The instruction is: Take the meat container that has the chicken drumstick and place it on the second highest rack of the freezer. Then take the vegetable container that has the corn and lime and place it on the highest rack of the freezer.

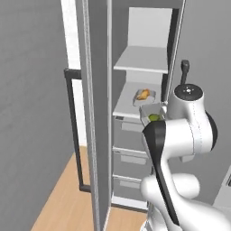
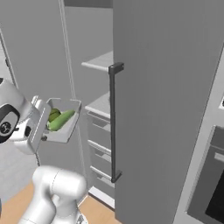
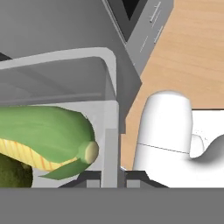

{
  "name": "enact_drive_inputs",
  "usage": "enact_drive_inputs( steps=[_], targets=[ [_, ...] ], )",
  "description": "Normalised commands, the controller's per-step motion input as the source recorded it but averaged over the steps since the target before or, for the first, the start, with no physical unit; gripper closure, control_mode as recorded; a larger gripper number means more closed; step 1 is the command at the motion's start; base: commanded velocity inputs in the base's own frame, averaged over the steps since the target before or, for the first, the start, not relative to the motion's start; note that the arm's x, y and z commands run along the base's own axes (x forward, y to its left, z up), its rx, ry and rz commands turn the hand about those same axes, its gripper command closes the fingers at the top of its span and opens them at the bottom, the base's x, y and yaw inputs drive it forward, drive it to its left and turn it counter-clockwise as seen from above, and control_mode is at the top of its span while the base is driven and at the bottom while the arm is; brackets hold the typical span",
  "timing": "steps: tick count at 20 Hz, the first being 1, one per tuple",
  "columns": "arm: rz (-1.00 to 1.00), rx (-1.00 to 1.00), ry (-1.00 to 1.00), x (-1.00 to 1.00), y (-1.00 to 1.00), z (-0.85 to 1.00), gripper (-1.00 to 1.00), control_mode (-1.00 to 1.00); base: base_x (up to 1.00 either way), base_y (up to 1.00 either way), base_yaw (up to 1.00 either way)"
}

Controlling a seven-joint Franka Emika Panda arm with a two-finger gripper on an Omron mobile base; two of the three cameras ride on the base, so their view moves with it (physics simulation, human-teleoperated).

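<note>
- The second step of the task is judged to be in hand: the meat container (image 1: 145,95) with the chicken drumstick (image 1: 143,94) is already seen on the second highest rack (image 1: 128,107) of the freezer (image 1: 135,54), near its front edge.
- The vegetable container (image 2: 61,120) is carried in the air in front of the open freezer, below the level of the highest rack (image 1: 142,61) and just before the front edge of the second one.
- The corn (image 3: 43,138) and the lime (image 3: 13,175) are lying inside it, touching each other.
- The claw (image 3: 111,179) is closed almost fully, and the rim wall of the vegetable container is pinched between its two tips.
- For the next move, it is judged that the container must be lifted above the second highest rack, kept level so that nothing rolls out, and then pushed forward over the rack.
- The release is to be done only when the bottom is resting on the rack.
</note>
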Motion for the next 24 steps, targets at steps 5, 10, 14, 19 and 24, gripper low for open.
enact_drive_inputs(
  steps=[5, 10, 14, 19, 24],
  targets=[
    [0.00, 0.00, 0.00, 0.00, 0.00, 0.00, 1.00, 1.00, 0.51, 0.24, -0.26],
    [0.00, 0.00, 0.00, 0.00, 0.00, 0.00, 1.00, 1.00, 0.62, 0.42, -0.13],
    [0.00, 0.00, 0.00, 0.00, 0.00, 0.00, 1.00, 1.00, 0.54, 0.28, -0.15],
    [0.00, 0.00, 0.00, 0.00, 0.00, 0.00, 1.00, 1.00, 0.34, 0.00, -0.18],
    [0.00, 0.00, 0.00, 0.00, 0.00, 0.00, 1.00, 1.00, 0.62, 0.06, -0.10]
  ],
)
